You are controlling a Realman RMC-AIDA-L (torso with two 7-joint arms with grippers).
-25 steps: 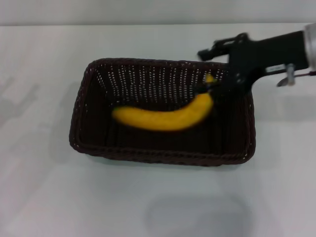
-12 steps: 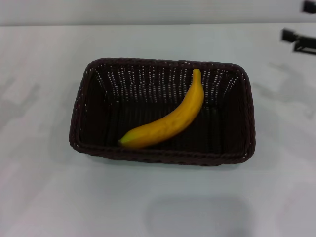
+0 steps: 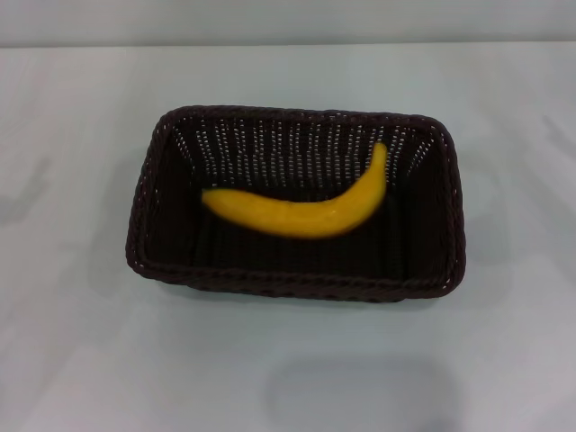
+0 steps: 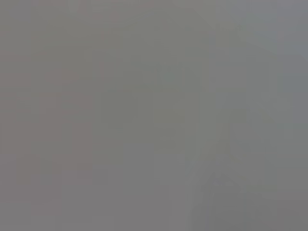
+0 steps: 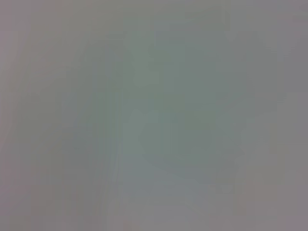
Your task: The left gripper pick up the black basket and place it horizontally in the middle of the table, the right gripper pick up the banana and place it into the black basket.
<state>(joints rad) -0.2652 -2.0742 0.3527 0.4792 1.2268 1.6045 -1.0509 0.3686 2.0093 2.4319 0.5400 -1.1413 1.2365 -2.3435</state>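
The black basket [image 3: 144, 225] sits lengthwise across the middle of the white table [image 3: 72, 360] in the head view. The yellow banana [image 3: 301, 211] lies inside it on the basket floor, its stem end pointing up toward the far right corner. Neither gripper shows in the head view. The left wrist view and the right wrist view show only a plain grey surface, with no fingers and no objects.
A grey strip [image 3: 288, 22] runs along the table's far edge. Bare white tabletop surrounds the basket on all sides.
The right gripper has pulled away to the right and left the head view. The banana, let go in the basket, has rocked and now lies across the basket floor.
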